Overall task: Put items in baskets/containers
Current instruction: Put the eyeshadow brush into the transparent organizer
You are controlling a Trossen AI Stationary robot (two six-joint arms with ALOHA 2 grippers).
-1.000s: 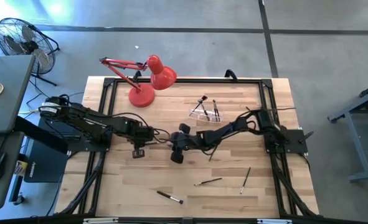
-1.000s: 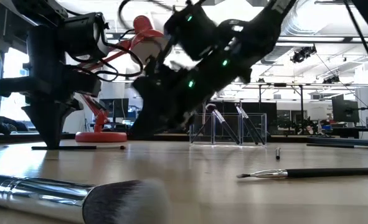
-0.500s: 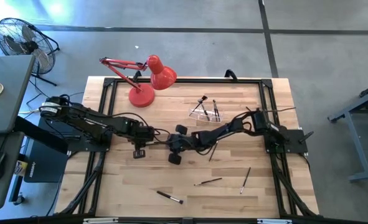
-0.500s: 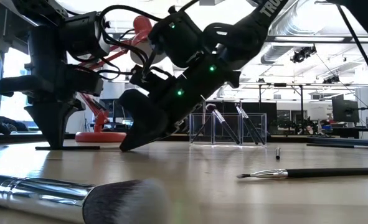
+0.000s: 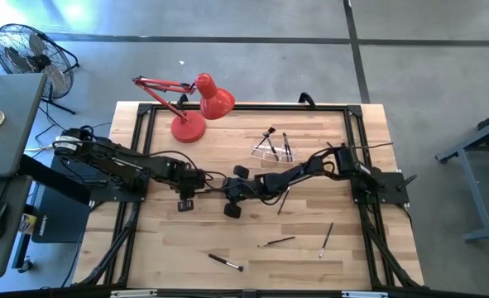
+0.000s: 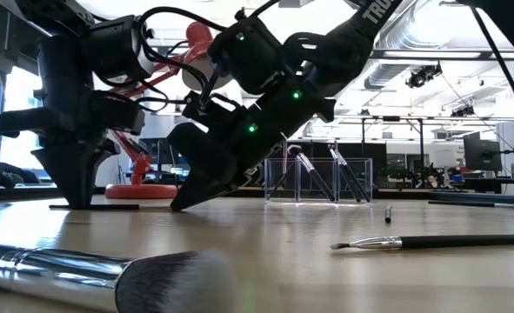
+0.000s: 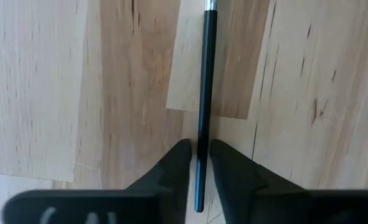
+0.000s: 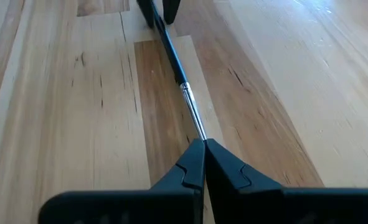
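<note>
- A wooden table (image 5: 310,257) is seen.
- A thin brush (image 7: 203,93) lies flat on it, its dark handle between the left gripper's parted jaws.
- Its silver end is met by the right gripper (image 8: 203,155), jaws pressed together.

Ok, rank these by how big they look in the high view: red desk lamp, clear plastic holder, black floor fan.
1. Red desk lamp, arm included.
2. Black floor fan, slightly smaller, partly cut off.
3. Clear plastic holder, clearly smallest.
</note>
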